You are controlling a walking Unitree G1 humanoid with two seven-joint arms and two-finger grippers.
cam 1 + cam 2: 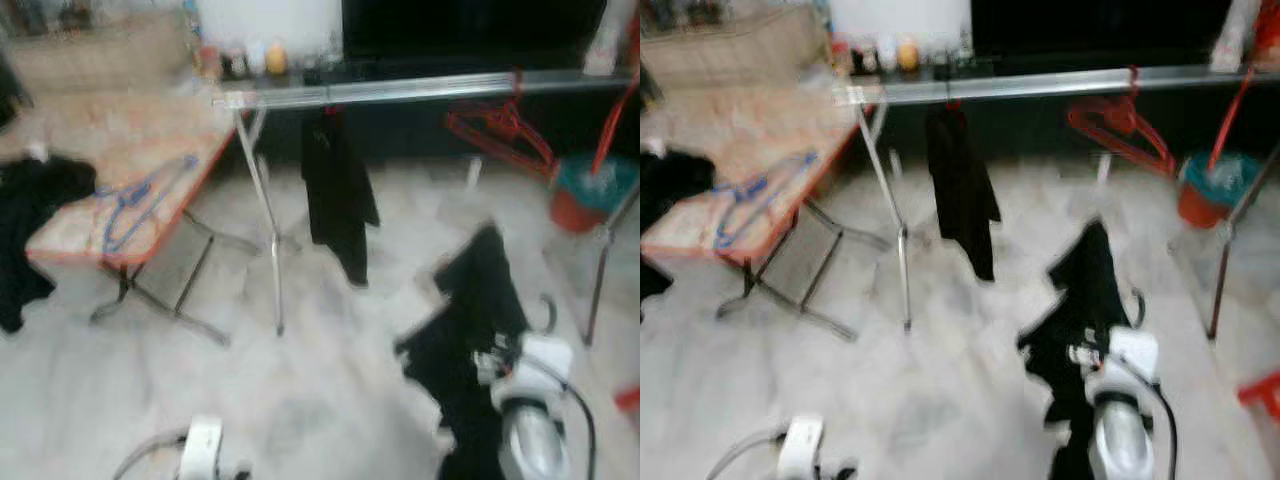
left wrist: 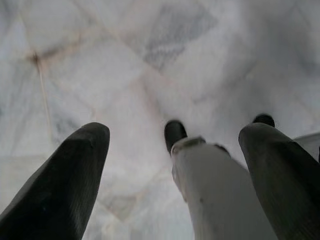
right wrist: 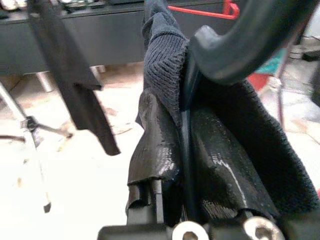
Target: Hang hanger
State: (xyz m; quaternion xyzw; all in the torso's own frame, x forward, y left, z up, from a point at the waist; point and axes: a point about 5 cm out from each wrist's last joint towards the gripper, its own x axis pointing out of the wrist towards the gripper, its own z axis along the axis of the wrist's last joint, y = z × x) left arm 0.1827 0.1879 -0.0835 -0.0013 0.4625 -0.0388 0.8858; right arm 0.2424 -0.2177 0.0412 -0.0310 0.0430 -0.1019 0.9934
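Right wrist view shows the right gripper [image 3: 182, 165] clenched on a dark hanger [image 3: 250, 37] with a black knitted garment [image 3: 165, 60] draped over it; the hanger's thick curved hook arcs up past the fingertips, and the cloth bunches around the two fingers [image 3: 155, 150]. From the head camera, blurred, this bundle stands roughly upright above the right arm, its long axis running from the wrist up and away toward the clothes rail [image 1: 420, 90], with the hook curling out to the right side near the wrist. The hanger is apart from the rail, lower and nearer the robot. On the rail, another black garment [image 1: 338, 195] hangs near its left end, and red hangers [image 1: 500, 125] hang further right. A folding table [image 1: 150, 150] with an orange edge stands to the left, carrying a blue hanger [image 1: 135, 205] and a dark cloth [image 1: 35, 215]. A red and teal bucket [image 1: 590, 190] sits on the marble floor [image 1: 330, 380] at the right. The left gripper [image 2: 172, 165] hangs over the floor, fingers spread and holding nothing.
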